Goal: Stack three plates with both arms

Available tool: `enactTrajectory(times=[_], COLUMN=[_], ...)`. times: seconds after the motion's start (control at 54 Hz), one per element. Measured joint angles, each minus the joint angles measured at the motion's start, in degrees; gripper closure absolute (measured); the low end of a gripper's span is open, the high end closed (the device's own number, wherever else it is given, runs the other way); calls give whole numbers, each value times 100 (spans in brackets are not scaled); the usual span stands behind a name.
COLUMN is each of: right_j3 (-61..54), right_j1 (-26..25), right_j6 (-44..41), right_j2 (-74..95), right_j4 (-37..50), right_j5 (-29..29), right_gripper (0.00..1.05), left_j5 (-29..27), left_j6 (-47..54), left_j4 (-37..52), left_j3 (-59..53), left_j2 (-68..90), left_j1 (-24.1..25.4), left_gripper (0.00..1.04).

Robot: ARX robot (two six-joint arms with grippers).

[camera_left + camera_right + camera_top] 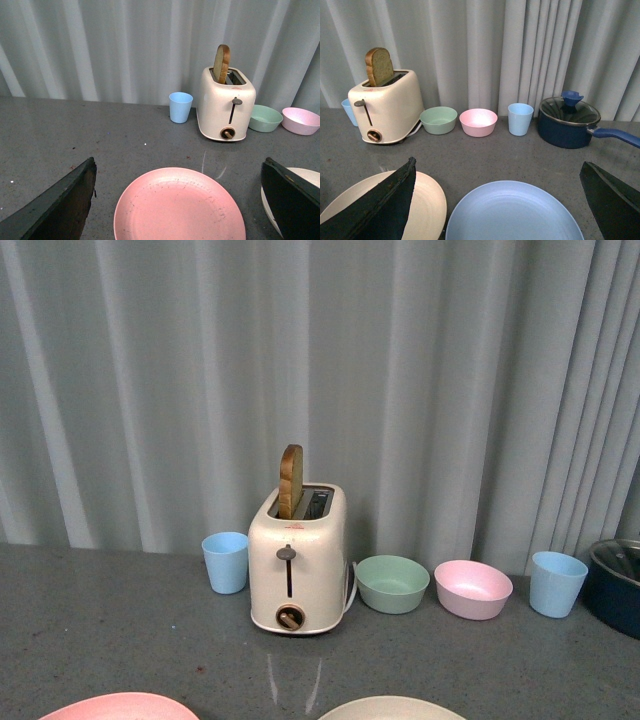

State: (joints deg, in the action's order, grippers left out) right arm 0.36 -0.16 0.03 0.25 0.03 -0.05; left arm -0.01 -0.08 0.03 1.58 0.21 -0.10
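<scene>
Now both grippers are released, with the jaws standing wide apart. The pink plate (180, 207) lies flat on the table (75, 130), directly between the jaws of the left gripper (177, 164) and just ahead of them. The light blue plate (512, 212) lies the same way between the jaws of the right gripper (497, 162). The cream plate (427, 200) sits between these two, outside both pairs of jaws and partly hidden by each gripper. Being round, the plates have no long axis. Nothing seems stacked yet, and each arm is nearest to its own plate.
</scene>
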Motion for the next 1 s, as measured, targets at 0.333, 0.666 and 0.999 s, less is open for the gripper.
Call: enactTrajectory(times=[0.333, 0.666, 0.999], right_j3=[0, 0, 0], right_j1=[0, 0, 0], right_j6=[0, 0, 2], right_j2=[0, 0, 0], right_j4=[0, 0, 0], right_j5=[0, 0, 0], right_gripper=[7, 7, 7], left_j5=[0, 0, 0], left_j6=[0, 0, 0], left_j4=[0, 0, 0], left_j3=[0, 0, 0], left_j2=[0, 0, 0], left_j1=[0, 0, 0], left_gripper=[7, 7, 7])
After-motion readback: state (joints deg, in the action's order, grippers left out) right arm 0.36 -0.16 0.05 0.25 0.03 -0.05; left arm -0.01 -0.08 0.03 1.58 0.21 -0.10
